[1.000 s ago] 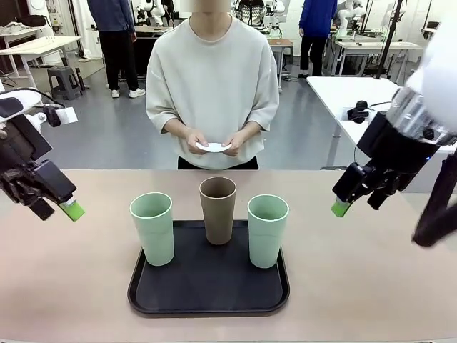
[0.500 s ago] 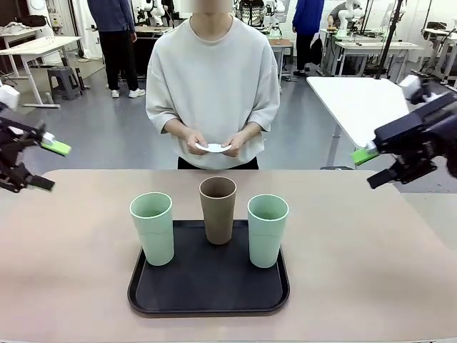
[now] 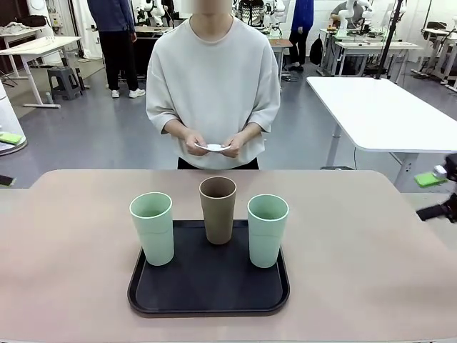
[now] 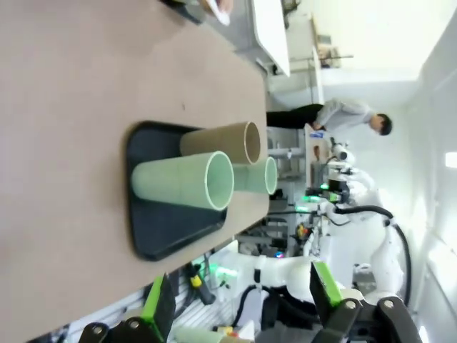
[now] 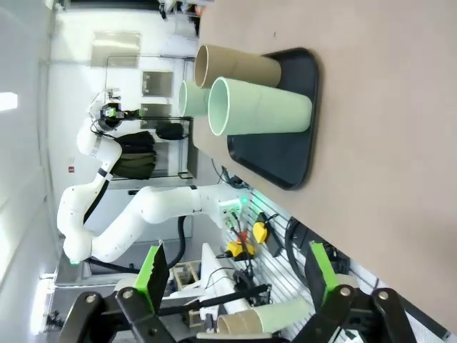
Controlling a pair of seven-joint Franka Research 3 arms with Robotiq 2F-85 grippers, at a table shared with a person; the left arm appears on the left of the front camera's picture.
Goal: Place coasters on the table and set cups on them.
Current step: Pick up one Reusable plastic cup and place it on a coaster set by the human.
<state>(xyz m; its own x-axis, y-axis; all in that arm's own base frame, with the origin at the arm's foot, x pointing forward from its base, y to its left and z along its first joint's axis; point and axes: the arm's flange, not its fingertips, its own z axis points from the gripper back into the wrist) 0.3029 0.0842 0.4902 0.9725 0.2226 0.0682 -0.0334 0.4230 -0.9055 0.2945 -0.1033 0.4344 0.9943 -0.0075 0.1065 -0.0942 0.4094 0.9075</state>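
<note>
Three cups stand upright on a black tray at the middle of the table: a mint green cup on the left, a brown cup behind, and a mint green cup on the right. Beyond the far edge, a person holds the white coasters in both hands at waist height. My left gripper is at the picture's far left edge, open and holding nothing. My right gripper is at the far right edge, open too. Both wrist views show the cups sideways, far past open fingers.
A white table stands behind on the right. People and other benches are farther back in the room. Bare tabletop lies on either side of the tray and between it and the person.
Both arms have swung outward and back from over the table's sides to the picture's edges. The person, the coasters and the cups have stayed put.
</note>
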